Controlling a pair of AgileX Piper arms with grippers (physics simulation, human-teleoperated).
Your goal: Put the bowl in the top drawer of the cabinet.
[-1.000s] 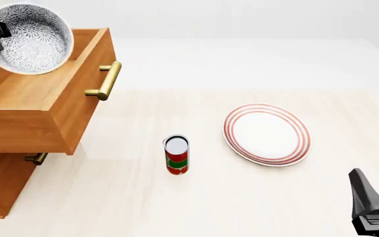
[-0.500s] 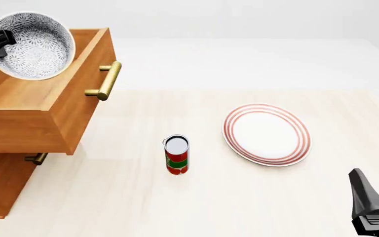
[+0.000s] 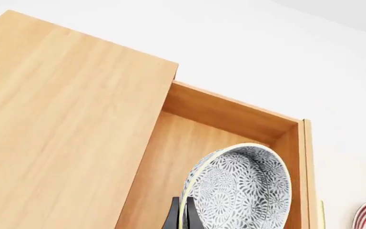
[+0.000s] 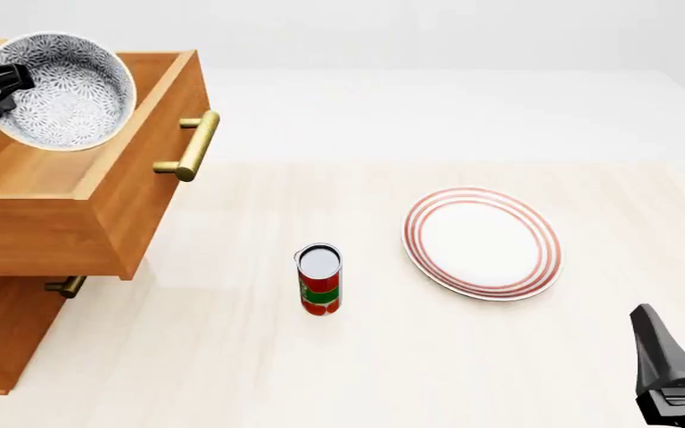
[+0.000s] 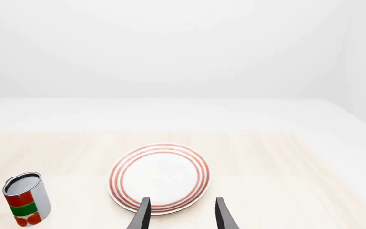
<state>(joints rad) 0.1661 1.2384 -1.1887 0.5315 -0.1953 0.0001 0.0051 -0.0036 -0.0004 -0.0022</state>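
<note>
The black left gripper (image 3: 181, 215) pinches the rim of the round deep white bowl with dark grey-blue floral marks (image 4: 64, 91), its fingers closed thin on the edge. The bowl hangs tilted (mouth facing sideways) over the open orange-brown wooden top drawer (image 4: 128, 201) of the boxy wooden cabinet (image 4: 4, 334). The right gripper (image 5: 180, 214) sits low near the red-ringed white plate (image 4: 482, 242), fingers apart, holding nothing. A red-and-green can (image 4: 318, 279) stands between cabinet and plate.

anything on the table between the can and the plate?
Nothing: in the front view the stretch of table between the can and the red-ringed plate is bare. The right wrist view shows the same gap empty.
</note>
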